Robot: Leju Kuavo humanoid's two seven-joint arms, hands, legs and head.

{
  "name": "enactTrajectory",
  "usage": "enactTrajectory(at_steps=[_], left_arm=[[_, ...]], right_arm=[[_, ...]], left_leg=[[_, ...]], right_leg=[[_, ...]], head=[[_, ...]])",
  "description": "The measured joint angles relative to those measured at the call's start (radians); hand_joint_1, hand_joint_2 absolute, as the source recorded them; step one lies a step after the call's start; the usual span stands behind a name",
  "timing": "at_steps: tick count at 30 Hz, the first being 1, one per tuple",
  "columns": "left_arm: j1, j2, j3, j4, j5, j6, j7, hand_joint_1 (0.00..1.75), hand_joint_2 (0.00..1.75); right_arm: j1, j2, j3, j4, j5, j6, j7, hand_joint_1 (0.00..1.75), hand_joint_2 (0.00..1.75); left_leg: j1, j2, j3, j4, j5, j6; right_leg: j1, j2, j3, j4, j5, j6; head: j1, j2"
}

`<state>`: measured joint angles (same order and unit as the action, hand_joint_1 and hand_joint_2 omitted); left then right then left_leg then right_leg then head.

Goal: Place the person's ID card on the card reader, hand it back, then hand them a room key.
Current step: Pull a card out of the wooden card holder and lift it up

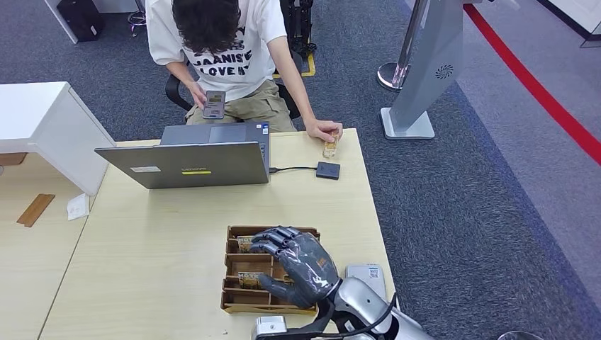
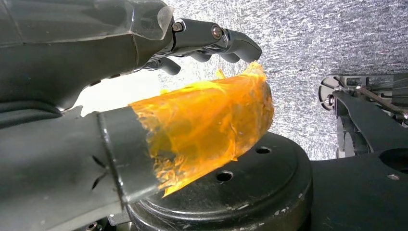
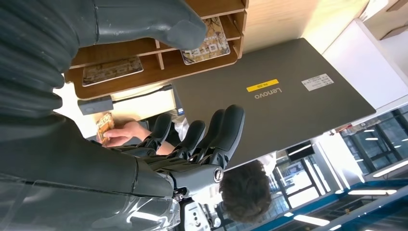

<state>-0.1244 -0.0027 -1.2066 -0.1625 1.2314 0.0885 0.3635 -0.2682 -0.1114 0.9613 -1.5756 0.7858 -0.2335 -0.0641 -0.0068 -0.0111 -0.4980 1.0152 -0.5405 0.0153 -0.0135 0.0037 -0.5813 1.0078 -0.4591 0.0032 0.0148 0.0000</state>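
Note:
A person sits at the table's far side with one hand (image 1: 323,130) on a yellowish card (image 1: 329,148) lying on the table, just beyond the small dark card reader (image 1: 327,170). The other hand holds a phone (image 1: 214,104). My right hand (image 1: 294,265) hovers over the wooden compartment box (image 1: 234,301), fingers apart, holding nothing. In the right wrist view the box (image 3: 159,62) holds printed key cards (image 3: 210,41), and my right hand (image 3: 159,96) has the thumb and the fingers (image 3: 211,134) spread. The reader (image 3: 95,105) and the person's card (image 3: 105,124) lie beyond. My left hand (image 2: 183,77) hangs with nothing in it, orange tape on its thumb.
An open grey laptop (image 1: 191,164) stands at the table's middle back, cabled to the reader. A white device (image 1: 366,276) lies by the table's right edge near my right arm. A white cabinet (image 1: 42,127) is at the left, and a grey kiosk stand (image 1: 422,78) on the carpet at the right.

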Motion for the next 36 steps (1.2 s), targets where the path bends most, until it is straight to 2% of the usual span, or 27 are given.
enactTrajectory(at_steps=[6,13,18,21,25,28,36], left_arm=[[0.000,0.000,0.000,0.000,0.000,0.000,0.000,0.00,0.00],[0.000,0.000,-0.012,0.000,0.000,0.000,0.000,0.00,0.00],[0.000,0.000,-0.018,0.000,0.000,0.000,0.000,0.00,0.00],[0.000,0.000,-0.022,0.000,0.004,0.000,0.000,0.00,0.00],[0.000,0.000,-0.025,0.000,0.015,0.000,0.000,0.00,0.00],[0.000,0.000,-0.027,0.000,0.024,0.000,0.000,0.00,0.00],[0.000,0.000,-0.034,0.000,0.032,0.001,0.000,0.00,0.00]], right_arm=[[-0.004,0.003,0.005,0.011,0.000,0.000,0.000,0.64,1.75],[-0.017,0.015,0.011,0.036,0.003,0.001,0.012,0.83,1.75],[-0.030,0.018,0.006,0.062,0.051,-0.010,0.050,0.76,1.75],[-0.034,0.018,-0.002,0.076,0.101,-0.023,0.076,0.86,1.75],[-0.036,0.015,-0.015,0.083,0.153,-0.027,0.092,1.10,1.75],[-0.037,0.012,-0.017,0.083,0.180,-0.024,0.101,1.04,1.75],[-0.041,0.004,-0.018,0.082,0.200,-0.021,0.106,1.05,1.75]], left_leg=[[0.000,0.000,0.000,0.000,0.000,0.000],[0.000,0.000,0.000,0.000,0.000,0.000],[0.000,0.000,0.000,0.000,0.000,0.000],[0.000,0.000,0.000,0.000,0.000,0.000],[0.000,0.000,0.000,0.000,0.000,0.000],[0.000,0.000,0.000,0.000,0.000,0.000],[0.000,0.000,0.000,0.000,0.000,0.000]], right_leg=[[0.000,0.000,0.000,0.000,0.000,0.000],[0.000,0.000,0.000,0.000,0.000,0.000],[0.000,0.000,0.000,0.000,0.000,0.000],[0.000,0.000,0.000,0.000,0.000,0.000],[0.000,0.000,0.000,0.000,0.000,0.000],[0.000,0.000,0.000,0.000,0.000,0.000],[0.000,0.000,0.000,0.000,0.000,0.000]], head=[[0.000,0.000],[0.000,0.000],[0.000,0.000],[0.000,0.000],[0.000,0.000],[0.000,0.000],[0.000,0.000]])
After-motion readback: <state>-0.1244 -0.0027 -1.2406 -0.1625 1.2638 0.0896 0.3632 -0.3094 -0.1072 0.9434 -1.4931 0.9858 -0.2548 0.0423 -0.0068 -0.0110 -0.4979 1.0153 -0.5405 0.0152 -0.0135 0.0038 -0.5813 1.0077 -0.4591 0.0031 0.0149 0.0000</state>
